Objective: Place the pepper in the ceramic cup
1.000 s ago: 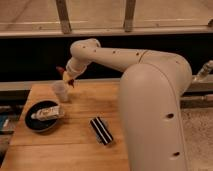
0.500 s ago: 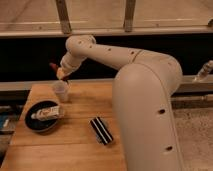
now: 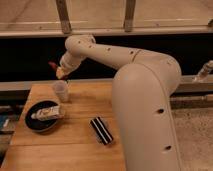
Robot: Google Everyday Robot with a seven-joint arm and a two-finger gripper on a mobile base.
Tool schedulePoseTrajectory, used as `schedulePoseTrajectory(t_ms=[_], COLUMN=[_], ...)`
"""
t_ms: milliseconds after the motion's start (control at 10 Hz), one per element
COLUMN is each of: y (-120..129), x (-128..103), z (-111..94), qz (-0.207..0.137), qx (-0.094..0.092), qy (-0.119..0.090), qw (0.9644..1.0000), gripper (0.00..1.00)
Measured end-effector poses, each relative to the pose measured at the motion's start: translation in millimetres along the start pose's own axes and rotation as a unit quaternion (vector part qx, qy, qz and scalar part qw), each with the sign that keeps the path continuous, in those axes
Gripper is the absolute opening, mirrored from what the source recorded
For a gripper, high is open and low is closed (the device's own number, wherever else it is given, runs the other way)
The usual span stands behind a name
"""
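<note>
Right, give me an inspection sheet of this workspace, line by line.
Surface: wooden table, top mostly bare.
Job's things: pepper up at the gripper, off the table, not in the cup; ceramic cup upright at the table's back left.
Clutter: black dish holding a pale item; striped black block lying flat mid-table.
Grippers: gripper well above the cup's rim.
Cables: nothing seen.
Surroundings: metal rail and dark panel behind; speckled floor at right.
</note>
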Motion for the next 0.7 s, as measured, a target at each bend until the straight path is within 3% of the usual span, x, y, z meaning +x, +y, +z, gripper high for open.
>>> schedulePoseTrajectory(t_ms=[400, 600, 700], y=[-2.6, 2.9, 3.7], x=[-29.5, -31.2, -25.2], z=[12.9, 33.3, 50.9], qz=[-0.022, -0.027, -0.028], qx=[-0.022, -0.04, -0.046], qy=[-0.036, -0.027, -0.01], qw=[0.9989, 0.9985, 0.9985], gripper=[0.0, 0.0, 0.0])
